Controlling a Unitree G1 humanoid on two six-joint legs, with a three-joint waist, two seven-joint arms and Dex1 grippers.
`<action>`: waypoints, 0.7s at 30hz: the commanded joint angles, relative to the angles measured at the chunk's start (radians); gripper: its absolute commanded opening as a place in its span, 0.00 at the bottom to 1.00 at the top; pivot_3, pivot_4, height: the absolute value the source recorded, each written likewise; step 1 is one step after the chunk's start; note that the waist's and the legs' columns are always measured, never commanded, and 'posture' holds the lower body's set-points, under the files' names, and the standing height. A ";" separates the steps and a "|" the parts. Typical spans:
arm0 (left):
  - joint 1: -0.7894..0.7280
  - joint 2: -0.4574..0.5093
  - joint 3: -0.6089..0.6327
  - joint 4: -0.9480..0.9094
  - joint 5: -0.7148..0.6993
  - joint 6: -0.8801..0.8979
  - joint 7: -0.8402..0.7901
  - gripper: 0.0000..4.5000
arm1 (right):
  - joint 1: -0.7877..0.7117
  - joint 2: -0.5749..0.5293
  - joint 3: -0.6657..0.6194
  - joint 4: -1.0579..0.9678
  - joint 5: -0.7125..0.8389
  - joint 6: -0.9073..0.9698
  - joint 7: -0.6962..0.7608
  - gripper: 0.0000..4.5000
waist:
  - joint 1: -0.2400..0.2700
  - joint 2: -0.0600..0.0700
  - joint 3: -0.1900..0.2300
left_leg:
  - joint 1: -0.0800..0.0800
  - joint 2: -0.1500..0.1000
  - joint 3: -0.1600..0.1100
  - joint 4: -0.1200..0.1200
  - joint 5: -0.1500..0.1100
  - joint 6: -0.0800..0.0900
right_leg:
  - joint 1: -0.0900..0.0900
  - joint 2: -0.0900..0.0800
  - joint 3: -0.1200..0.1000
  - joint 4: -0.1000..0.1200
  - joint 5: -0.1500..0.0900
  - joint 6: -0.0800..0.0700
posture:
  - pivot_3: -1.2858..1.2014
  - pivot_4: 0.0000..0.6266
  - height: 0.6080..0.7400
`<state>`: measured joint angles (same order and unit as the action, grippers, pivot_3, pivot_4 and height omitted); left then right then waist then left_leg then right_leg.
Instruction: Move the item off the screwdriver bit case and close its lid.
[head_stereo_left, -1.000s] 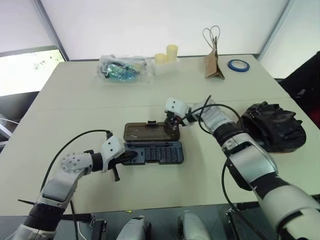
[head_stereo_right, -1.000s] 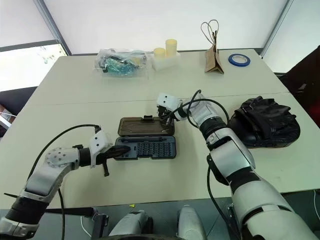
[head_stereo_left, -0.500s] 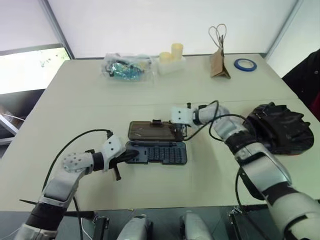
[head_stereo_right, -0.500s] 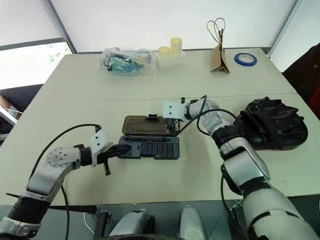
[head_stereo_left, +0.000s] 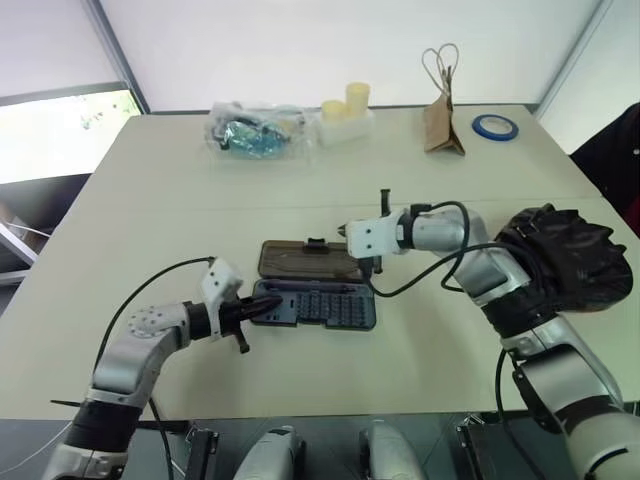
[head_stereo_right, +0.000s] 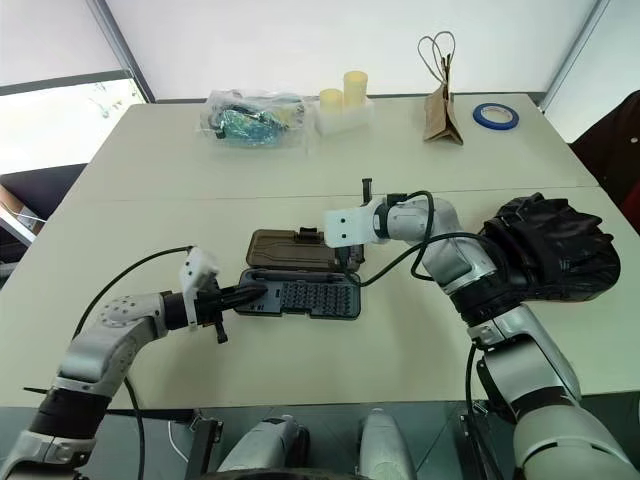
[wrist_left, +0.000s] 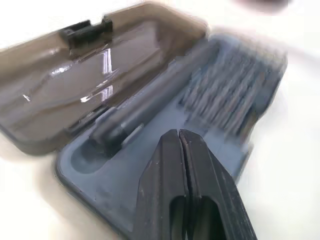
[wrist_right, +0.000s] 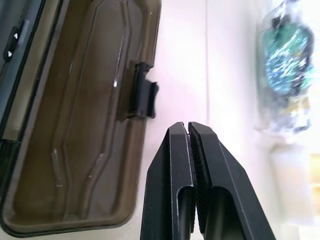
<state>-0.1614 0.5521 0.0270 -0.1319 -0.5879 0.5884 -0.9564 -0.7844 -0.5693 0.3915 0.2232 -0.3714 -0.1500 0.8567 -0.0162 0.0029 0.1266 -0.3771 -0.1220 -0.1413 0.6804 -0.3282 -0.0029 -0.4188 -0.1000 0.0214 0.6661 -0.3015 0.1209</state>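
Lying open on worktop (head_stereo_left: 150, 220): screwdriver bit case (head_stereo_left: 318, 303), lid (head_stereo_left: 310, 261) flat; left tool (wrist_left: 179, 136), right tool (wrist_right: 187, 131) both pinching closed, empty; no legible writing.

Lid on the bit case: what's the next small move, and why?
Probably bring the shut right gripper down behind the lid's far edge by the latch tab and tip it up toward the tray. The lid lies open flat on the table, the black mitt is already off to the side, and the shut left gripper rests at the tray's end, seemingly bracing it.
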 joint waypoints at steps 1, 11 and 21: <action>-0.037 0.022 0.108 -0.076 -0.184 0.161 0.015 0.00 | 0.008 -0.005 -0.025 -0.027 0.009 -0.002 -0.011 0.01 | -0.001 0.000 0.000 | 0.000 0.000 0.000 0.000 0.000 0.000 | 0.000 0.000 0.000 0.000 0.000 0.000 | 0.52 0.24 1.00; -0.033 0.112 -0.057 0.022 0.114 -0.086 -0.029 0.00 | -0.114 0.065 -0.114 0.104 0.152 0.252 0.058 0.01 | -0.004 0.002 0.001 | 0.000 0.000 0.001 -0.001 0.001 -0.001 | 0.000 0.001 0.000 -0.001 0.000 0.000 | 0.52 0.24 1.00; -0.057 0.102 -0.158 0.146 0.317 -0.298 -0.023 0.00 | -0.221 0.105 -0.064 0.295 0.206 0.423 0.237 0.01 | 0.000 0.002 0.001 | 0.001 0.000 0.001 -0.002 0.000 -0.001 | 0.001 0.000 0.000 -0.001 0.000 0.000 | 0.52 0.24 1.00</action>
<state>-0.2391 0.6566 -0.1027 -0.0105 -0.3070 0.2909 -0.9805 -0.9707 -0.4771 0.3190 0.4873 -0.1738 0.2724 1.0684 -0.0167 0.0046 0.1280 -0.3760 -0.1219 -0.1406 0.6786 -0.3277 -0.0038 -0.4180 -0.1004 0.0211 0.6647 -0.3014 0.1208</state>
